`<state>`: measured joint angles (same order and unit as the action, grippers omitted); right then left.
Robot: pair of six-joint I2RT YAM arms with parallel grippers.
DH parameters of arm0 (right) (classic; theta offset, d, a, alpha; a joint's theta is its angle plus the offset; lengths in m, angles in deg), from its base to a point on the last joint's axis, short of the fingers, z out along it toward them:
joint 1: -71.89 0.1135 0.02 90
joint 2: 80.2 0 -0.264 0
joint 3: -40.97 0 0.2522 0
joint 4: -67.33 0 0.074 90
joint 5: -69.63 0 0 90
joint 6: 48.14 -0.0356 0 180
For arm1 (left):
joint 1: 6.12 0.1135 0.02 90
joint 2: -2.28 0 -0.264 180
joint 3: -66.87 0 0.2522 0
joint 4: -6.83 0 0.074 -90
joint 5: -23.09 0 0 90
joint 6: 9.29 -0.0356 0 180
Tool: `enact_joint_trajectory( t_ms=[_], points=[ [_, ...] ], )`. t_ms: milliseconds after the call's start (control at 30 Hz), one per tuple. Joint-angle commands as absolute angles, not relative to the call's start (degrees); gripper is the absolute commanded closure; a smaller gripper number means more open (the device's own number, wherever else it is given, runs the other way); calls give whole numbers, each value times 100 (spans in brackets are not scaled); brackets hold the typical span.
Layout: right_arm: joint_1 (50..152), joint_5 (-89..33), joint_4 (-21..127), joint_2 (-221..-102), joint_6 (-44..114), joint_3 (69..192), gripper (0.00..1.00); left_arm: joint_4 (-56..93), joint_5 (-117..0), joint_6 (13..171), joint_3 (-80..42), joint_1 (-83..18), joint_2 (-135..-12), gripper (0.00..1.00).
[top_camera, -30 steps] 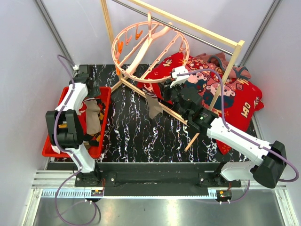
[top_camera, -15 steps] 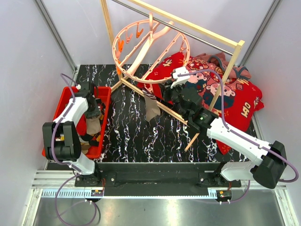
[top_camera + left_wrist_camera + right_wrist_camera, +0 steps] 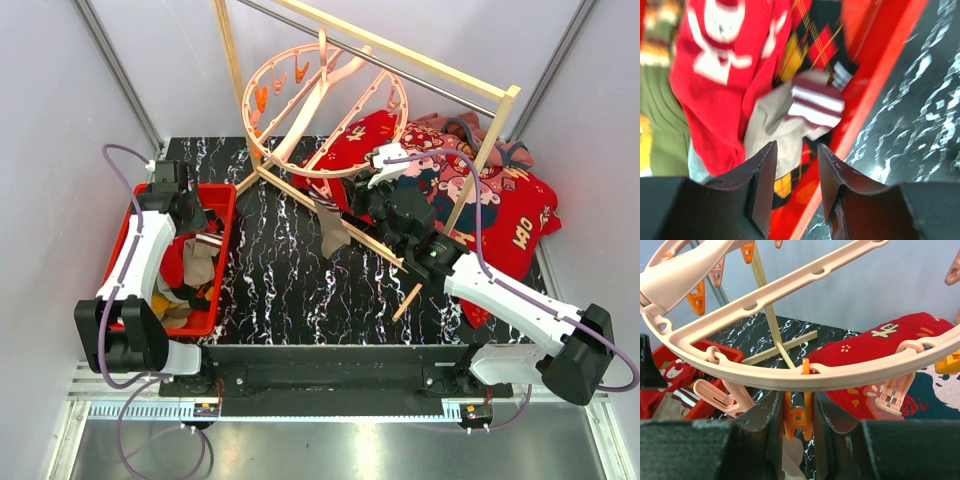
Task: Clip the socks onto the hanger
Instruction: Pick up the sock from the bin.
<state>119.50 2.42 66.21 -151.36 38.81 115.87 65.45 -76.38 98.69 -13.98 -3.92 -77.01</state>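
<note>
Left wrist view has the striped-cuff sock [image 3: 810,107] straight ahead of the left tool [image 3: 796,146], jaws half apart, grip unclear; the right tool [image 3: 797,394] pinches an orange clip [image 3: 799,416].

We look down on a black, white-veined table [image 3: 280,290] — a red bin [image 3: 226,235] sits at its left edge, a wooden rack's foot [image 3: 285,185] slants across the middle, and a red printed cloth [image 3: 510,200] covers the far right corner.
</note>
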Motion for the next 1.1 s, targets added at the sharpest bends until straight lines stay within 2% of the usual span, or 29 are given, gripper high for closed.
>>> enact_joint_trajectory(
  t_ms=[0, 367, 867, 900, 1000, 1067],
  points=[
    [11882, 178, 6869, -14963, 3843, 11564, 90, 6620, -7920, 9653, -1975, -586, -7910, 59],
    [11865, 187, 6869, -14981, 3852, 11555, 90, 6893, -8667, 9398, -2713, -902, -9518, 60],
    [11812, 125, 6886, -15060, 3808, 11555, 90, 6744, -8950, 9407, -2169, -902, -10485, 61],
    [11821, 125, 6886, -15060, 3808, 11555, 90, 6753, -8932, 9390, -2151, -902, -10529, 62],
    [11821, 134, 6886, -15060, 3808, 11546, 90, 6753, -8897, 9390, -2116, -902, -10530, 75],
    [11821, 125, 6886, -15051, 3799, 11546, 89, 6761, -8897, 9381, -2107, -902, -10443, 87]
  ],
)
